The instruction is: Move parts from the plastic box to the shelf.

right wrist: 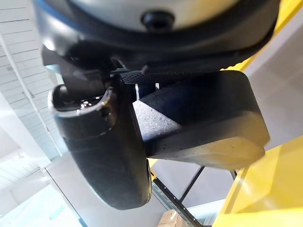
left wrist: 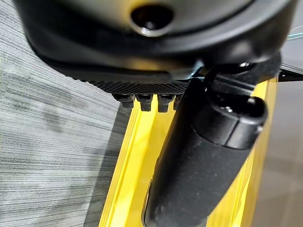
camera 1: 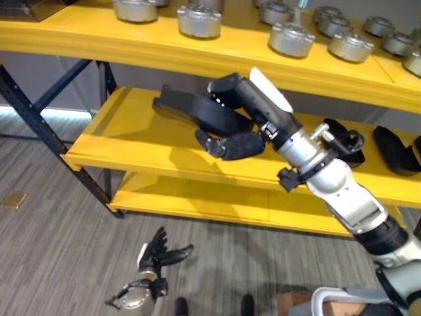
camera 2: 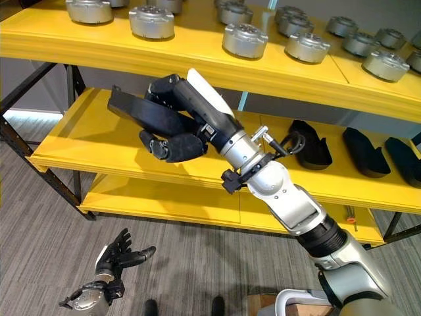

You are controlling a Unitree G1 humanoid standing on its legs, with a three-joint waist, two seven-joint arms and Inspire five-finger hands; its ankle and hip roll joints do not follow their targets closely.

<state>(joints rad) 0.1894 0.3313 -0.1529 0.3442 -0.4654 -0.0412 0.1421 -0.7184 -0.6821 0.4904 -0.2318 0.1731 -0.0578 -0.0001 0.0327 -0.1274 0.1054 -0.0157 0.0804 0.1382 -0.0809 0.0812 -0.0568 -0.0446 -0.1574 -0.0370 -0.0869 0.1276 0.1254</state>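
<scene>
Right hand [camera 1: 231,143] reaches over the middle shelf [camera 1: 141,148] in the left eye view, fingers curled round a black part [camera 1: 197,112] held level above the board — likely so it can be set down flat. In the right eye view, similar black parts [camera 2: 310,144] already lie further along that shelf, while the left hand [camera 2: 118,255] hangs low over the floor, fingers relaxed and empty. Its own wrist view shows straight fingers. From the right wrist, thumb and fingers clamp the wedge-shaped part — a firm carrying grip.

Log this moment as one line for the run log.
right hand: shut on black part, over middle shelf | left hand: open, idle, low
</scene>
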